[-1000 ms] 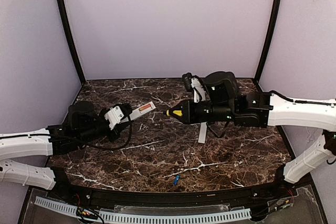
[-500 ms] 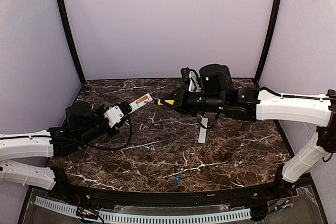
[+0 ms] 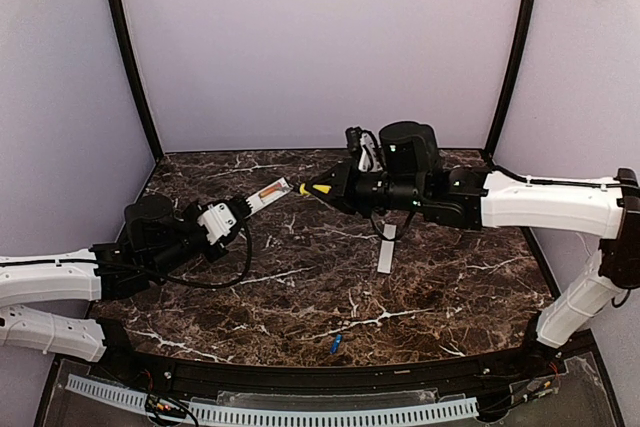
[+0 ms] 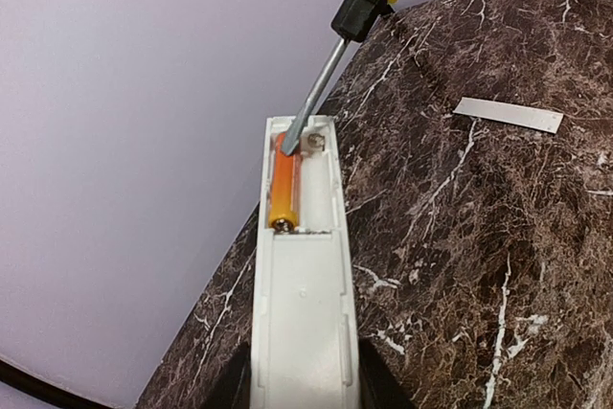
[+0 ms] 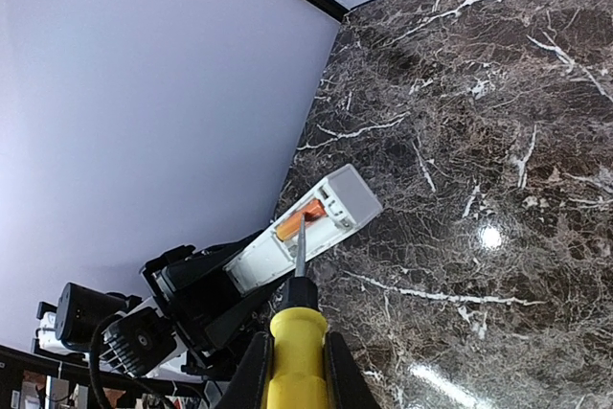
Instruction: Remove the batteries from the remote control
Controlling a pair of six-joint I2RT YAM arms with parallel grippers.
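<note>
The remote control [image 3: 262,195] is a slim white plastic bar with square edges. It is held off the table, back side up and sloping up toward its far end. The left gripper [image 3: 231,212] pinches its near end, with a dark finger [image 4: 236,382] pressed to each long side. The battery bay at the remote's far end lies uncovered. One smooth orange cylindrical battery [image 4: 284,189] sits lengthwise in the bay's left slot, its metal cap at the near end. In the slot just beside it, a small shiny metal contact [image 4: 316,144] shows at the far wall. Whatever print the orange cell carries is too small to read.

A screwdriver [image 5: 297,347] reaches the remote from beyond its far end. It has a glossy yellow handle, a black collar and a thin grey steel shaft [image 4: 318,91]. The flat tip is down inside the bay at the far end of the orange battery, touching or nearly touching it. The right gripper [image 5: 297,375] is clamped on the yellow handle, one finger on either side.

The back cover [image 3: 386,255], a flat white strip, lies on the table well to the right of the remote. A small blue battery [image 3: 336,343] lies on the table well apart from the remote, toward the near edge. The table [image 3: 460,292] is polished dark brown marble with white veins, and it shows glare spots.
</note>
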